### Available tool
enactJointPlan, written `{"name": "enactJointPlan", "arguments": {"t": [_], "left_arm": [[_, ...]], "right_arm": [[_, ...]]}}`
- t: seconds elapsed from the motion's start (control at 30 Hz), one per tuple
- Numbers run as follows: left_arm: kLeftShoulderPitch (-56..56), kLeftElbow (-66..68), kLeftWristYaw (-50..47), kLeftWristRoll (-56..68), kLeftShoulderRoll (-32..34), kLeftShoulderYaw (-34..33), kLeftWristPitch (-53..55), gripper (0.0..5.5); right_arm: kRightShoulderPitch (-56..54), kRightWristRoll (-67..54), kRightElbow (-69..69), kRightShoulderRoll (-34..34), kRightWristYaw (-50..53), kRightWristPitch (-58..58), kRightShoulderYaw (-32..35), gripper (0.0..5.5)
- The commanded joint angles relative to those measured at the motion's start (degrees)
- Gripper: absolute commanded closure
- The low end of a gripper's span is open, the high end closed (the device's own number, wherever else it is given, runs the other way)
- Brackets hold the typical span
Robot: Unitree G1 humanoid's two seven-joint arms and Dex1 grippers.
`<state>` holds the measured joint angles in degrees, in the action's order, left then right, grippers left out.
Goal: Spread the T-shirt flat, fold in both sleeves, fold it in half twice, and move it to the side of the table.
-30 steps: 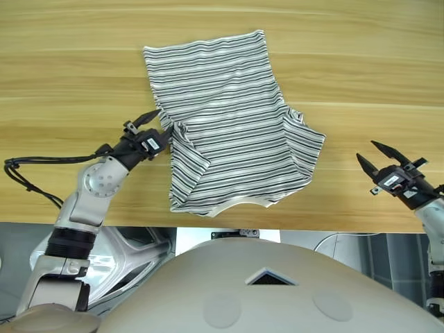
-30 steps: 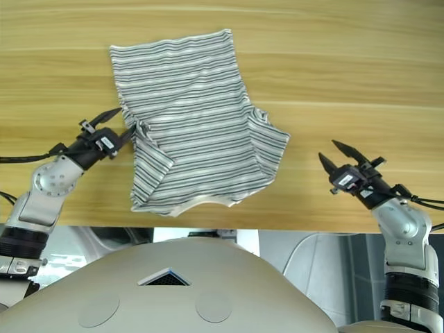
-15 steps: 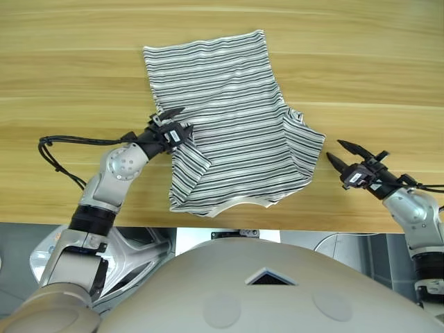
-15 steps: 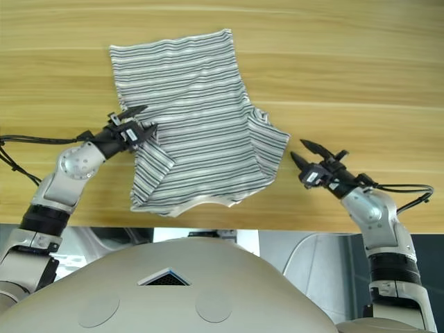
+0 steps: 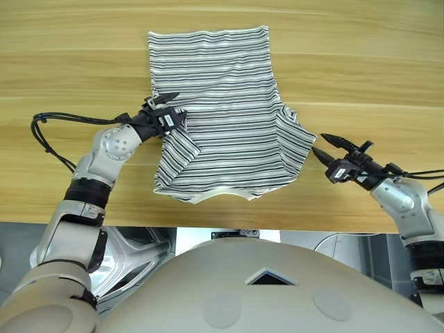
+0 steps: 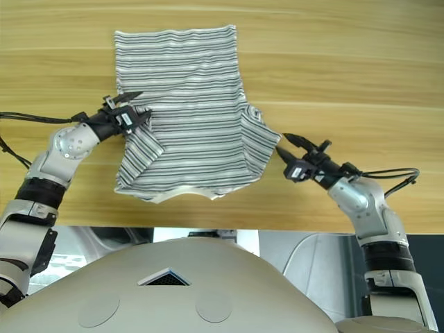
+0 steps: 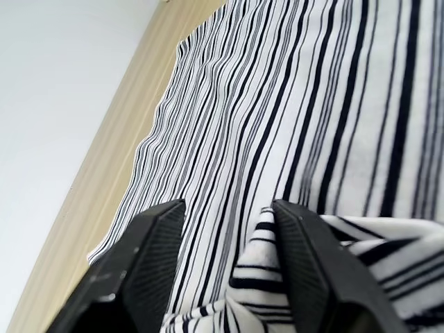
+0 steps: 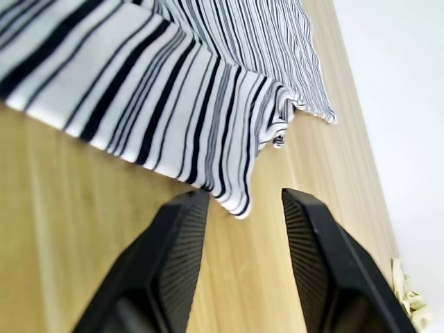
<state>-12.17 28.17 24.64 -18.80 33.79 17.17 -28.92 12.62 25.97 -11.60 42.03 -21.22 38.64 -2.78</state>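
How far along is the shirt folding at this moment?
Done: the shirt lies roughly flat on the table. In hand: the left tool, open, is at the left sleeve; the right tool, open, is at the right sleeve edge. Left: both sleeves are rumpled, not neatly folded; no halving yet; the shirt sits mid-table.

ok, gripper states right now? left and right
Left gripper: open, astride the T-shirt's folded left sleeve.
Right gripper: open, right sleeve edge in the gap, not clamped.
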Motion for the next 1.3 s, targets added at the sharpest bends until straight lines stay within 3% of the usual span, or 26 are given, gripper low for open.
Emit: {"name": "enactJointPlan", "arguments": {"t": [0.03, 0.23, 0.57, 0.77, 1.07, 1.3], "left_arm": [[2.8, -4.2, 0.1, 0.1, 0.1, -0.7, 0.7, 3.15], [4.2, -14.7, -3.9, 0.7, -1.1, -5.1, 6.1, 3.15], [7.8, -29.3, -7.2, 5.1, -3.1, -14.3, 14.3, 3.14], [15.1, -32.6, -6.9, 8.3, -5.3, -14.9, 13.9, 3.14], [18.3, -30.1, -8.0, 9.5, -7.8, -15.2, 12.9, 3.14], [19.2, -29.5, -8.0, 9.0, -8.9, -14.2, 12.5, 3.14]], "right_arm": [[-3.8, 1.8, -3.1, 0.7, 1.2, -0.1, -1.5, 3.57], [-5.8, 4.2, -6.2, 0.9, 3.1, 1.0, -4.4, 3.57], [-6.1, 2.8, -8.7, 1.0, 4.6, 2.7, -6.6, 5.46], [-5.3, -0.4, -6.9, 0.3, 5.6, 2.7, -6.0, 5.49], [-4.1, -22.2, 10.2, -5.9, -1.1, -1.4, -7.0, 5.49], [-7.7, -16.8, 7.6, -10.7, -4.9, -3.3, -13.4, 5.49]]}}
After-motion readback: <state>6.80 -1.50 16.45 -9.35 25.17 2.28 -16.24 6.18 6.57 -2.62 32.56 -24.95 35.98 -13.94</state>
